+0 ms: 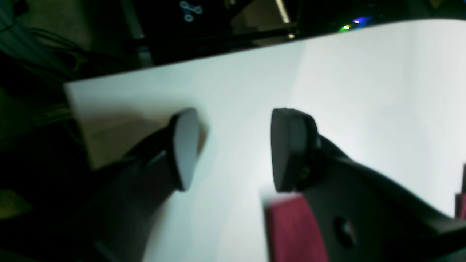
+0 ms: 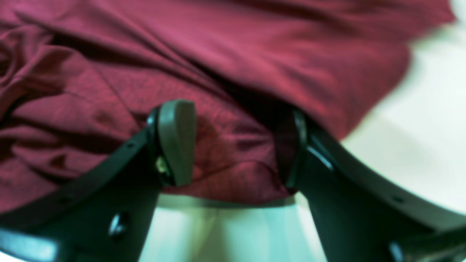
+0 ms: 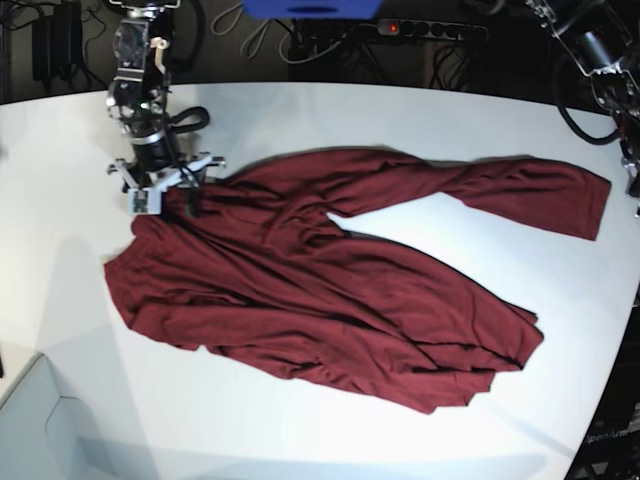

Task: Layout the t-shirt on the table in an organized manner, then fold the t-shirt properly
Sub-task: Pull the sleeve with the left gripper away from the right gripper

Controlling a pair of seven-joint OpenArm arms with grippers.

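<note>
Shirt spread but crumpled, both pincers open at its edges

The t-shirt (image 3: 320,290) lies wrinkled across the middle of the desk (image 3: 420,110), one sleeve stretched toward the left pincer (image 1: 233,149). The right pincer (image 2: 233,145) stands over the opposite corner with its jaws apart and a fold of cloth between them, not yet pinched, probably to pull this edge flat. The left pincer is also open and empty above bare desk, with the sleeve end just beside it, likely waiting to take it.
</note>
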